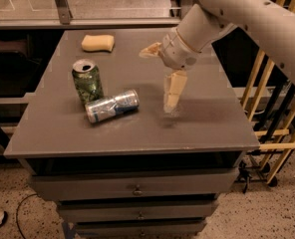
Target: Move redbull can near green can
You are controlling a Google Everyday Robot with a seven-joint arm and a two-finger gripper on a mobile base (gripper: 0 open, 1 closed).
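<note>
The redbull can [111, 105], slim and silver with blue markings, lies on its side on the grey table [202, 123]. Its left end lies just in front of the green can [86, 80], which stands upright with its silver top showing. My gripper [155, 80] hangs above the table to the right of the redbull can, apart from it. It is open and empty, with one pale finger [150, 50] pointing left and the other finger [172, 90] pointing down.
A yellow sponge [97, 43] lies at the back left of the table. Drawers [135, 188] sit under the tabletop. Wooden rails [274, 108] stand to the right of the table. A glass partition runs behind it.
</note>
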